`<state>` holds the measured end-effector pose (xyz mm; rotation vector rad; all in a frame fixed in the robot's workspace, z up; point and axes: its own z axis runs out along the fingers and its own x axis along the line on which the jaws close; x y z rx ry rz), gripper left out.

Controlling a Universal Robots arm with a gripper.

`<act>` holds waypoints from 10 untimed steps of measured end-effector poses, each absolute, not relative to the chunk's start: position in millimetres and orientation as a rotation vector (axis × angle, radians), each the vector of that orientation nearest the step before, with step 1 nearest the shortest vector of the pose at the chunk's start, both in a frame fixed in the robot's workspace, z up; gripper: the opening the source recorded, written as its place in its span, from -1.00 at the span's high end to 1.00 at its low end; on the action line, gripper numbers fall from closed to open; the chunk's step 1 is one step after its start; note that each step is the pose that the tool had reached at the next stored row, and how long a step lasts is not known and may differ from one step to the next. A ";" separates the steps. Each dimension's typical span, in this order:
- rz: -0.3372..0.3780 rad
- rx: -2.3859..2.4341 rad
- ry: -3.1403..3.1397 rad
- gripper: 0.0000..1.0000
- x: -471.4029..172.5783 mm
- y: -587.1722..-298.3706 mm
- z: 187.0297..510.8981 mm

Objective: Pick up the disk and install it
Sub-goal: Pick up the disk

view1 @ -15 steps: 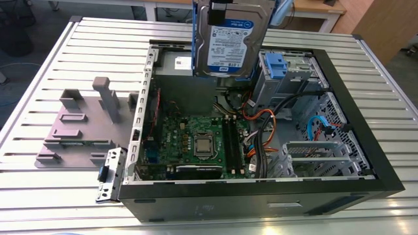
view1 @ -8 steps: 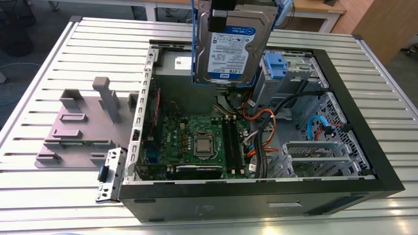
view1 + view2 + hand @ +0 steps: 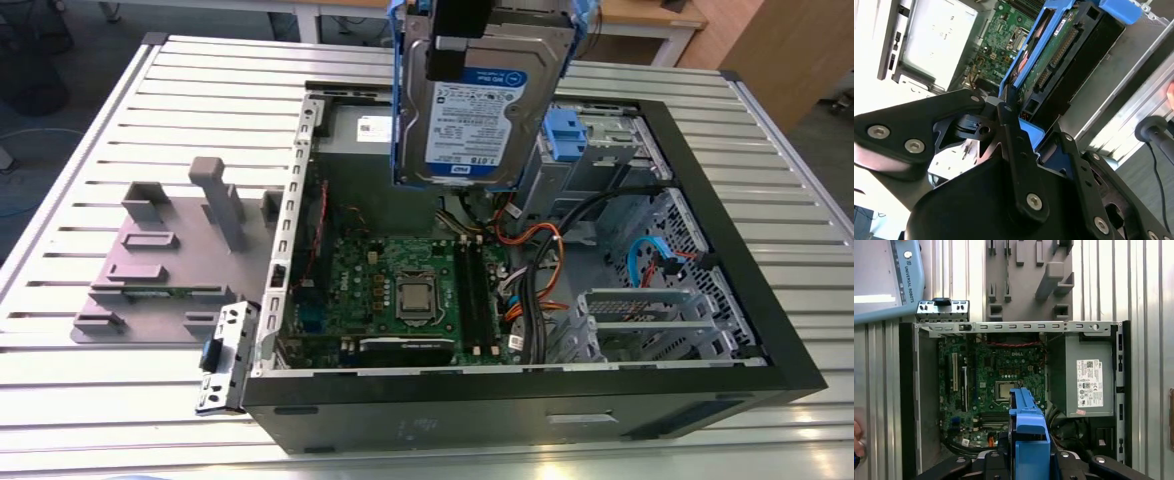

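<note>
The claw [image 3: 461, 18] is pinched tight on the blue rails at the top end of the disk [image 3: 474, 110]. The drive hangs straight down from it, above the open computer case [image 3: 747, 300]. Right below the claw lie the motherboard [image 3: 400, 290] and a tangle of cables [image 3: 527, 250]. With the grip on one end only, I'd worry the drive could tilt or slip, snag those cables, or jam its rails on a bay edge. I count one disk, one case, one motherboard, one grey box with a white sticker [image 3: 1089, 375], and one small blue clip [image 3: 563, 135] beside the hanging drive.
</note>
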<state>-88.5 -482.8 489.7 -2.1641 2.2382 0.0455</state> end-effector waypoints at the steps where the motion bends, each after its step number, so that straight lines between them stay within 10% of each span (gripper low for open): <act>1: 0.046 -2.164 2.238 0.27 -88.6 -485.1 489.7; 10: 0.046 -2.164 2.238 0.27 -88.5 -506.1 489.7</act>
